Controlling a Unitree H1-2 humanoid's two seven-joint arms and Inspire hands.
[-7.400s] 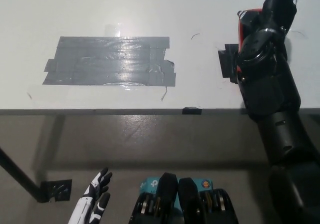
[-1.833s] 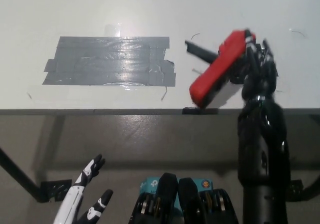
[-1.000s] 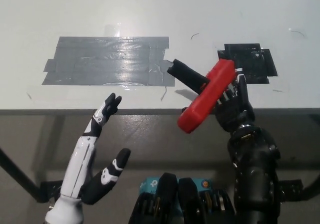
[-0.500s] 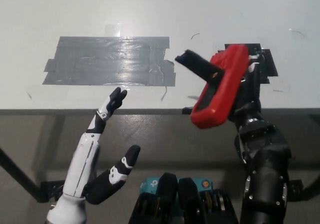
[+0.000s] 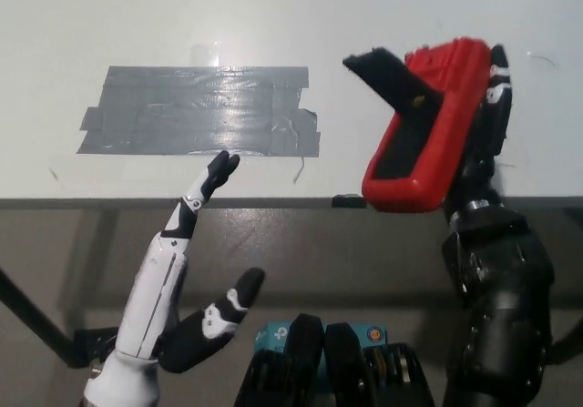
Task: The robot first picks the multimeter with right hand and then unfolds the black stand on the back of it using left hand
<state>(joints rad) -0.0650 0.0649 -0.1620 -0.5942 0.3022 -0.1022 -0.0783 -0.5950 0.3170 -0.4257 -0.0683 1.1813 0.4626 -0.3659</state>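
Multimeter [image 5: 433, 129] in right hand [image 5: 483, 143], left hand [image 5: 182, 270] open

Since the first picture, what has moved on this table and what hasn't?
The black right hand has lifted the red multimeter off the white table and brought it up toward the camera, back showing, with its black stand sticking out. The white left hand rose from the lower left, open, toward it. The grey tape patch stayed put.

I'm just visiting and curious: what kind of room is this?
Probably a lab or workshop test bench: a plain white table patched with grey duct tape, and a red multimeter held up.
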